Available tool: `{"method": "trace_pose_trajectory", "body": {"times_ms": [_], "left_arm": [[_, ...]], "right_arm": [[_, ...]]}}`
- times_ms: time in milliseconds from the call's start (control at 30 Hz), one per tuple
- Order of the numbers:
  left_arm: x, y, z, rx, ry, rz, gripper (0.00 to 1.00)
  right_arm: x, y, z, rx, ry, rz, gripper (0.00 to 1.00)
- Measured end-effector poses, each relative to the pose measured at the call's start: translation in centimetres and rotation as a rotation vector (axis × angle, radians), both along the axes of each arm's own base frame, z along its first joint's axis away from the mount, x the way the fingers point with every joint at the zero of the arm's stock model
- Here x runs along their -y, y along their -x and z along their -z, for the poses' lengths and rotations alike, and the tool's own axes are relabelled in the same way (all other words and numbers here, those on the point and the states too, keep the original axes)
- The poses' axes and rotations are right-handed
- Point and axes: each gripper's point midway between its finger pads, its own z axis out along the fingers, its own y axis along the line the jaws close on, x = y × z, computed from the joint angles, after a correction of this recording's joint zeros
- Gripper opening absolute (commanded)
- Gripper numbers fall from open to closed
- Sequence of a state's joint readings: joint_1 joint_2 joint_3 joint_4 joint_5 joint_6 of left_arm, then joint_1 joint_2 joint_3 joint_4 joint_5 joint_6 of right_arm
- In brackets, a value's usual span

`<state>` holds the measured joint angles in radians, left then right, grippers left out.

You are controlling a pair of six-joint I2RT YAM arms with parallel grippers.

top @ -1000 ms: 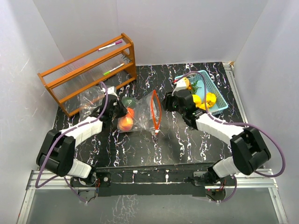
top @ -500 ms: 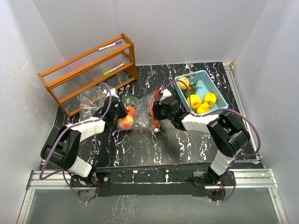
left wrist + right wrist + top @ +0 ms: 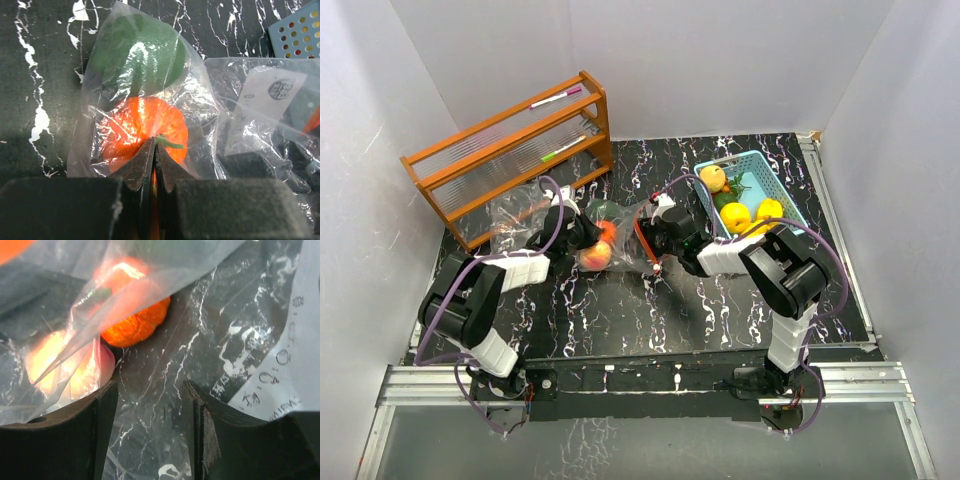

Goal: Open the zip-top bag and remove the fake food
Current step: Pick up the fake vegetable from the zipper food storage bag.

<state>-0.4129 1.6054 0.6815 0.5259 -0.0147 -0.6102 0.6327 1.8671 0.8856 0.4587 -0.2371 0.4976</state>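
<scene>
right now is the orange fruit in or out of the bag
In. The orange fruit lies under the clear bag film, next to a green piece, in the left wrist view.

The black marbled table [image 3: 620, 310] bears a wooden rack [image 3: 510, 160], blue basket [image 3: 728, 159], zip-top bag [image 3: 628, 225] and crumpled bag [image 3: 510, 212].

My 2 arms are built alike, with white shells over the links and bulky black housings at the joints. My left arm [image 3: 510, 270] and right arm [image 3: 720, 258] each trail a thin purple cable [image 3: 560, 207] looping loose outside. My left gripper [image 3: 154, 150] has 2 dark, wedge-shaped fingers [image 3: 135, 167] with grainy faces. My right gripper [image 3: 150, 410] has 2 black, flat-sided ones, perhaps rubber-padded, though that view is blurred.
</scene>
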Motion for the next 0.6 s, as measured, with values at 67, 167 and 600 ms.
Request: {"method": "trace_pose_trajectory", "body": {"times_ms": [67,167,600], "left_arm": [[0.3,0.1,-0.1,0.004,0.015,0.017,0.00],[0.8,0.5,-0.2,0.004,0.027,0.050,0.00],[-1.1,3.4,-4.0,0.001,-0.019,0.040,0.47]], "right_arm": [[-0.3,-0.3,-0.5,0.015,-0.012,-0.002,0.59],[-0.7,-0.8,-1.4,0.037,-0.028,-0.005,0.59],[-2.1,-2.0,-2.3,0.069,-0.060,-0.032,0.59]]}}
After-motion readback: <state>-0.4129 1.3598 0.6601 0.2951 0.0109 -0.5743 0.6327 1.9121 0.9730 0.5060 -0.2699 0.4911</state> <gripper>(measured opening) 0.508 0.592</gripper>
